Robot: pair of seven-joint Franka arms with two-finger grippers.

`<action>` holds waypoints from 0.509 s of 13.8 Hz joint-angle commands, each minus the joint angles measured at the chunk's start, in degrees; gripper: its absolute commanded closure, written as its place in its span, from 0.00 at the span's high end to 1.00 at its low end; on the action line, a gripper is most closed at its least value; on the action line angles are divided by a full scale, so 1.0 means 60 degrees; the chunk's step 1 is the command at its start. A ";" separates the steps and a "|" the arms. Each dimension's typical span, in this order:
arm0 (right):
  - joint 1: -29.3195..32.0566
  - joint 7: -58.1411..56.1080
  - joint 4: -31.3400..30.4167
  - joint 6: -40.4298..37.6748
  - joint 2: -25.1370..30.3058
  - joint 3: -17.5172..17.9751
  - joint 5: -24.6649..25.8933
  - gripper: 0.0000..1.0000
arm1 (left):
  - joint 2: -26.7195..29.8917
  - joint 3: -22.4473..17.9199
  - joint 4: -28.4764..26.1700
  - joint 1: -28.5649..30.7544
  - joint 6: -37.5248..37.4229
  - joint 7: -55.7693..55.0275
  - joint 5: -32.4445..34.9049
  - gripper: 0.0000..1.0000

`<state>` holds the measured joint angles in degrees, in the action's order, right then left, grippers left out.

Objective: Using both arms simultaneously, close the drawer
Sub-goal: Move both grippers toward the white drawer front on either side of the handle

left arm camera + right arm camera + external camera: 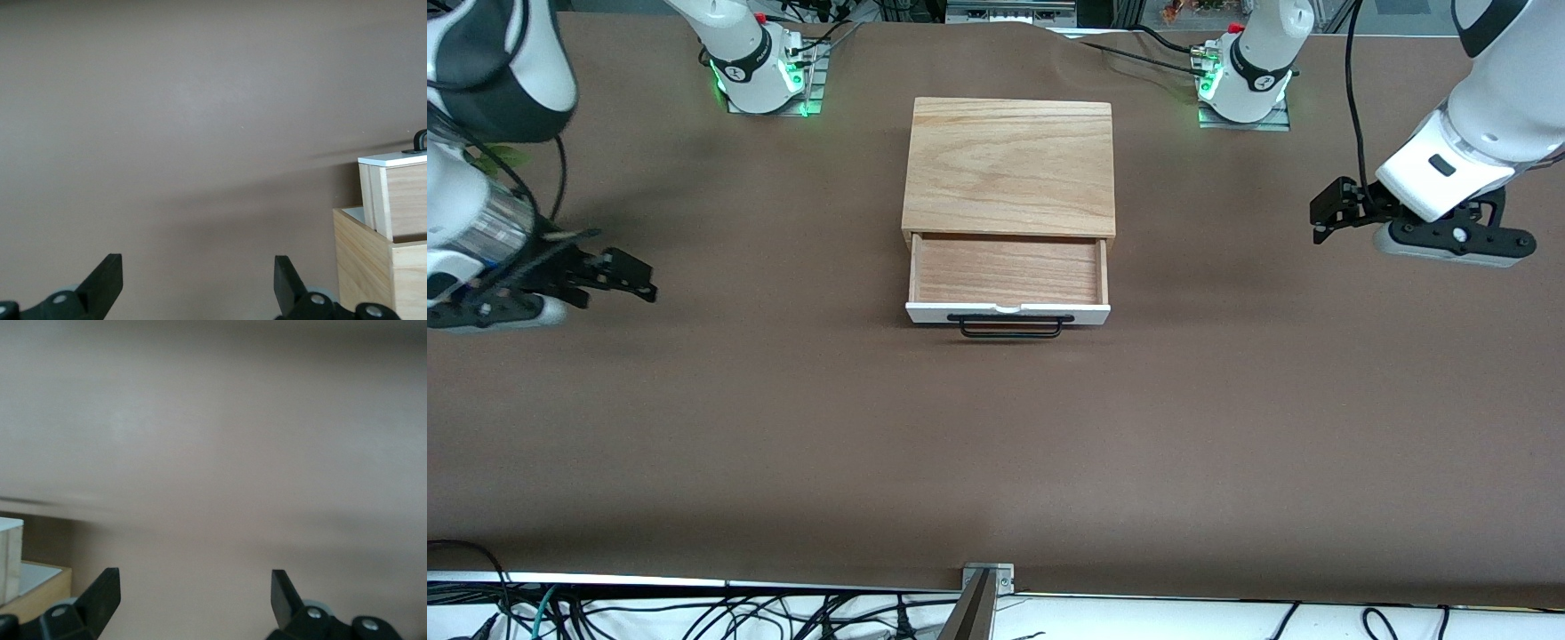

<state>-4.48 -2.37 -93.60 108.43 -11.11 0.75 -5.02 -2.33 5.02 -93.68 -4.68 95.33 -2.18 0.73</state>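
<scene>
While the drawer (1008, 276) stood pulled out toward six o'clock, untouched, the left gripper (1327, 212) at three o'clock and the right gripper (633, 277) at nine o'clock hung spread apart, grasping nothing.

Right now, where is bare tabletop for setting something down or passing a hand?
Brown table lies bare from the pulled-out light-wood drawer to the camera-side edge, and between the oak box and each open gripper: left gripper, right gripper. Only the centre is occupied.

Open drawer, both arms apart.
The drawer (1009, 277), white-fronted with black handle, is pulled out of its oak box (1009, 166). The left gripper (1327, 212) and right gripper (633, 277) hover open at either end of the table.
</scene>
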 commanded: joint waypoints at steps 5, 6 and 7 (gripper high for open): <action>-0.1421 0.0131 0.0248 0.0941 -0.1193 -0.0007 -0.0770 1.00 | -0.1982 0.0087 0.1549 -0.0332 0.0297 -0.0106 -0.1277 1.00; -0.1495 0.0131 0.0364 0.1218 -0.1398 -0.0007 -0.1151 1.00 | -0.2246 0.0087 0.1609 -0.0493 0.0602 -0.0106 -0.1381 1.00; -0.1597 0.0116 0.0539 0.1395 -0.1646 -0.0007 -0.1329 1.00 | -0.2510 0.0101 0.1595 -0.0669 0.1142 -0.0106 -0.1396 1.00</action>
<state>-13.23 -1.82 -93.45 115.74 -18.15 0.95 -10.34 -12.60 5.67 -87.93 -6.66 99.59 -2.18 -6.39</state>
